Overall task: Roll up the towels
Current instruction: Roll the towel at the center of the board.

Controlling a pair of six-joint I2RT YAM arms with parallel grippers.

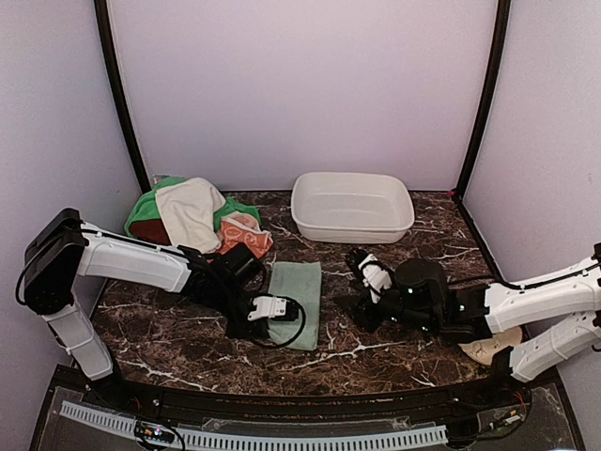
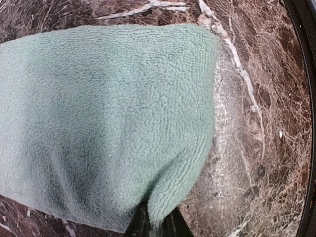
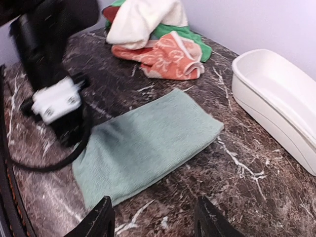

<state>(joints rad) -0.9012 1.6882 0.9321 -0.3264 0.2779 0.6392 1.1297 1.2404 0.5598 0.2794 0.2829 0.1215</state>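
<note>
Five towels: one sage-green towel [image 1: 296,303] at centre; one cream-white towel [image 1: 191,211], one bright green towel [image 1: 143,211], one dark red towel and one orange patterned towel [image 1: 246,235], heaped at 10 o'clock. One white basin [image 1: 357,230], 1 o'clock. One plate [image 1: 488,349], 4 o'clock.

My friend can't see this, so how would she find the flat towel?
Start at the white basin at the back of the marble table. Before it, slightly left, lies the sage-green towel. Unlike the heaped towels behind, it is flat, plain and pale.
</note>
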